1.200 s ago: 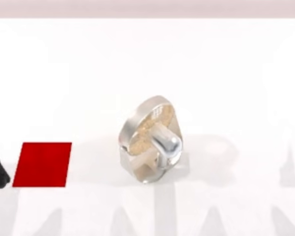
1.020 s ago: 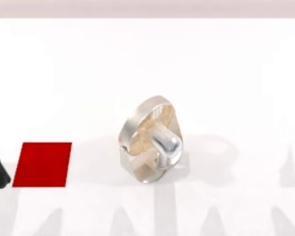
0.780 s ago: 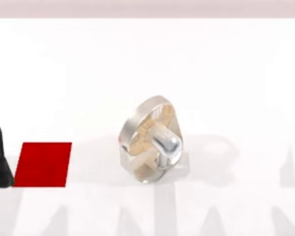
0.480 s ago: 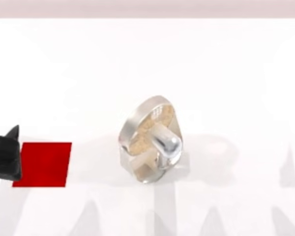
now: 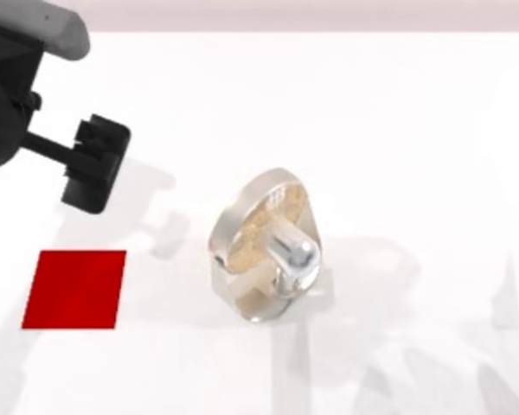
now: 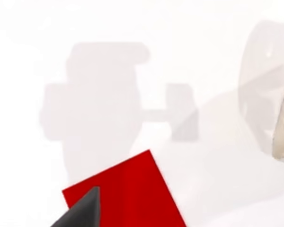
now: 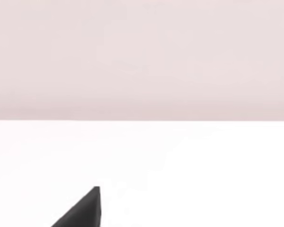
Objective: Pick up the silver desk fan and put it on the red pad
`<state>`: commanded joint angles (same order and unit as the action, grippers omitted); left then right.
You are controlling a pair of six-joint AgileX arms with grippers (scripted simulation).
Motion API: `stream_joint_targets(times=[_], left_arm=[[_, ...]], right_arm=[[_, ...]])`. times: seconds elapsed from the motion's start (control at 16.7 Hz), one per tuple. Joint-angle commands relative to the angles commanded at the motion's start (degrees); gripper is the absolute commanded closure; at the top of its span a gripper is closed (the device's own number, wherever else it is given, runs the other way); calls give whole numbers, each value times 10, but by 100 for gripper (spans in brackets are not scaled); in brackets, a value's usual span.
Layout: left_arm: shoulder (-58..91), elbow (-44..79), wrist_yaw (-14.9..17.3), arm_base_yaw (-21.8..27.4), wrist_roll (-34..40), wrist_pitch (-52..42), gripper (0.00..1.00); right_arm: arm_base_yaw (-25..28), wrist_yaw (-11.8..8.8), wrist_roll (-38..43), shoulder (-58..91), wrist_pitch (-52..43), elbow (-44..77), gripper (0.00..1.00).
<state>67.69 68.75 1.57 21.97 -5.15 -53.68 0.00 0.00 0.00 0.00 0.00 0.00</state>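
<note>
The silver desk fan (image 5: 264, 246) stands near the table's middle, its ring housing tilted and its chrome motor cylinder facing the camera. In the left wrist view the silver desk fan (image 6: 274, 94) shows only partly, at the picture's edge. The red pad (image 5: 73, 288) lies flat at the front left, with nothing on it; the left wrist view looks down on the red pad (image 6: 128, 194). My left gripper (image 5: 95, 166) hangs above the table, behind the pad and well left of the fan, touching neither. My right arm is out of the top view.
The left arm's shadow (image 5: 160, 220) falls on the white table between the gripper and the fan. The right wrist view shows only white table (image 7: 180, 165), the pale back wall (image 7: 142, 56) and a black gripper finger tip.
My left arm has risen from beside the pad's left edge and swung toward the far left of the table, its gripper now pointing toward the fan. The fan and pad have not moved.
</note>
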Motion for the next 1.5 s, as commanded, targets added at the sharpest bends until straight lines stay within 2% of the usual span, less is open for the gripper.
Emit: stream_joint_targets(times=[0.42, 0.72, 0.96, 1.32, 1.5], left_arm=[[358, 384, -5, 107, -12, -237, 0], [543, 566, -11, 157, -14, -356, 0], [602, 622, -14, 172, -14, -395, 0], [601, 619, -13, 169, -15, -392, 0], [592, 577, -14, 170, -16, -355, 0]], right_arm=[[0, 0, 0, 0, 0, 0, 0], [0, 0, 0, 0, 0, 0, 0], [0, 0, 0, 0, 0, 0, 0], [0, 0, 0, 0, 0, 0, 0], [0, 0, 0, 0, 0, 0, 0]])
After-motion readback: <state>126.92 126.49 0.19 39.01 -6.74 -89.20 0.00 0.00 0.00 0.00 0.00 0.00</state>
